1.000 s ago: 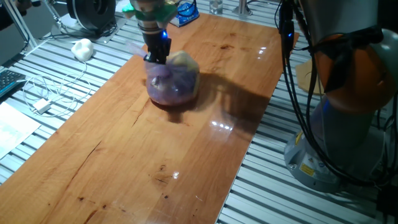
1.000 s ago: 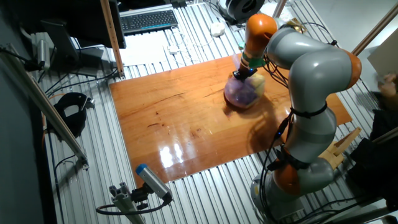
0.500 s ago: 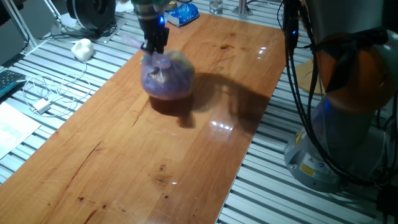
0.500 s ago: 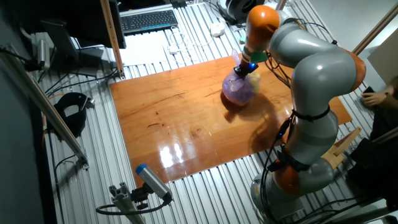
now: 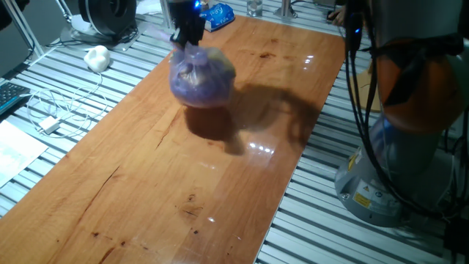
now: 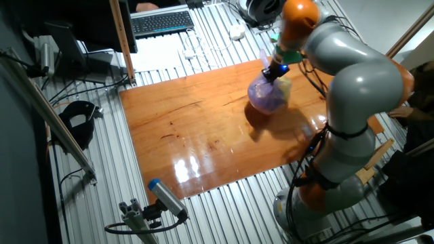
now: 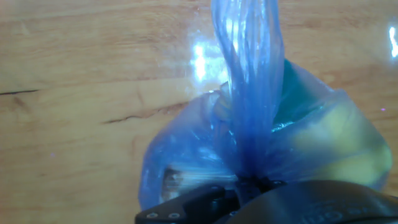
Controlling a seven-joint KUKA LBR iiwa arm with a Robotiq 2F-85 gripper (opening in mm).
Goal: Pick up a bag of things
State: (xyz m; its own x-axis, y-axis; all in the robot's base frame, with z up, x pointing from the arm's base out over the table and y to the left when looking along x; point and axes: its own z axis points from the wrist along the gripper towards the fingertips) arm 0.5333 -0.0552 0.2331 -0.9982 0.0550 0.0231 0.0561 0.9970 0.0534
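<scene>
The end effector (image 5: 187, 31) is pinching the bag (image 5: 201, 77) by its knotted neck, and the bag is hanging clear of the worktop (image 5: 146, 191), its shadow lying apart from it on the wood below. It is hanging over the far part of the worktop, near the far left corner in one fixed view.

The chief risk is the grip itself: only a thin gather of plastic film is sitting between the fingers, so the neck could be sliding out under the load, or the film could be stretching and tearing at the knot. A quick sideways move would likely be setting the bag swinging, which would be adding to that pull.

The bag (image 6: 267, 95) is looking round and full, its translucent purple skin drawn taut toward the top. In the hand view the twisted tail (image 7: 247, 81) is standing up above the knot, with yellow and darker contents showing through the bag (image 7: 186, 162).
</scene>
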